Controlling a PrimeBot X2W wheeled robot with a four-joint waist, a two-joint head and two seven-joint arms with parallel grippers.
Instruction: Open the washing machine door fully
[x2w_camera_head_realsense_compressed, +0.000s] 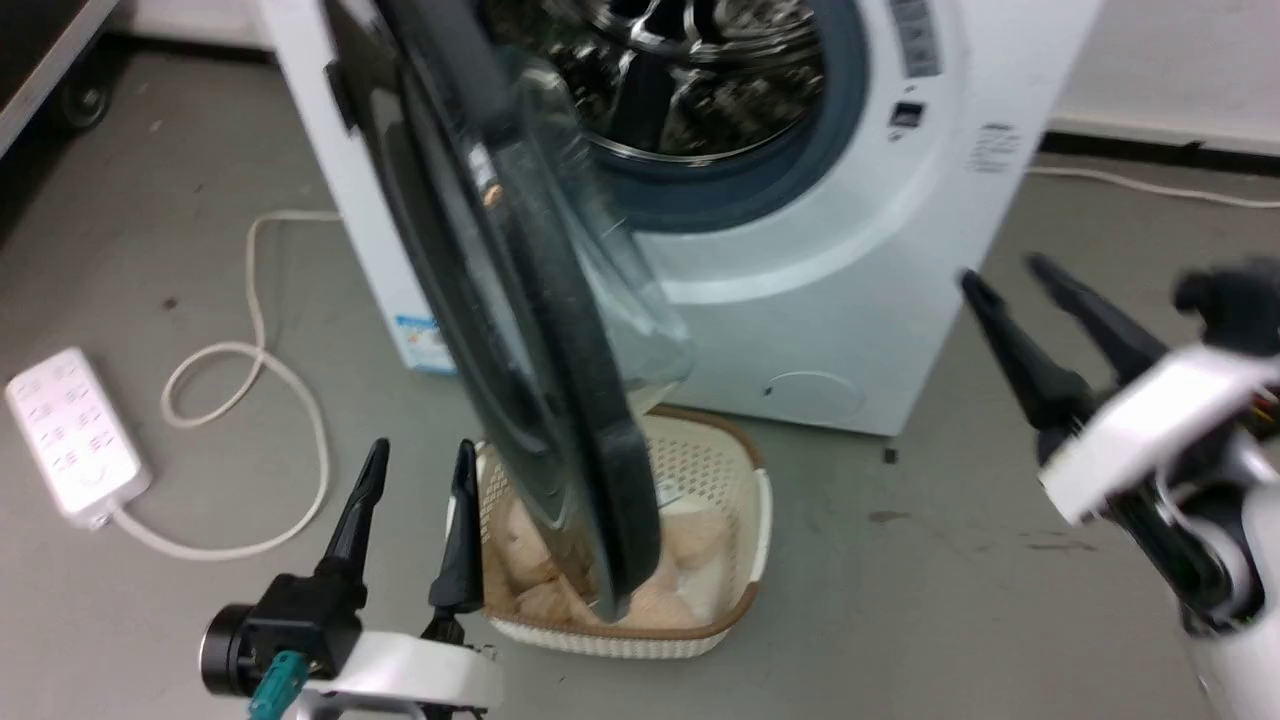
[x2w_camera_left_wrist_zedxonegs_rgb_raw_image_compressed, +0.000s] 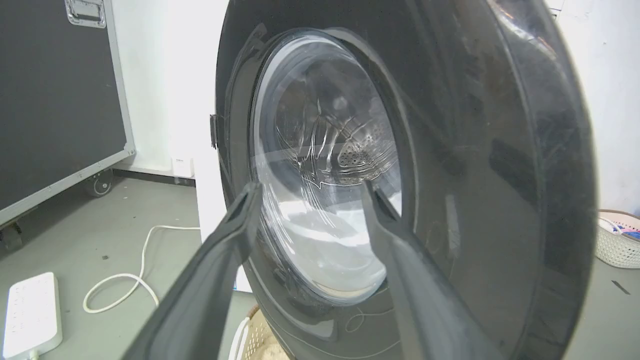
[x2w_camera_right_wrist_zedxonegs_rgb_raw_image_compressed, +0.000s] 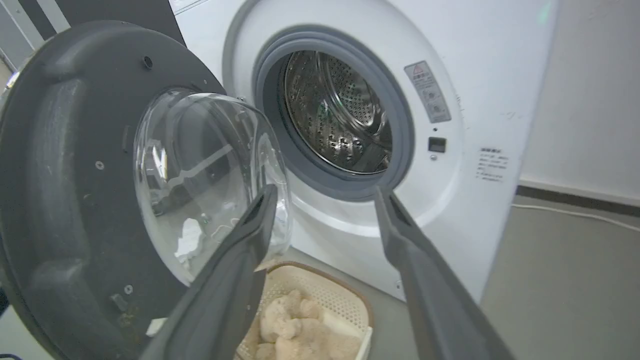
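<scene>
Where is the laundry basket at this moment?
In the head view, the cream basket sits on the floor in front of the washing machine, under the lower edge of the open door, just right of the left gripper.

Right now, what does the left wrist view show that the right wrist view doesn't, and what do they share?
Left wrist, not right: the glossy outer face of the washing machine door, a white power strip, a black wheeled case. Right wrist, not left: the door's inner side, the steel drum, its grey rubber ring. Both: the door, partly open, above a cream basket.
</scene>
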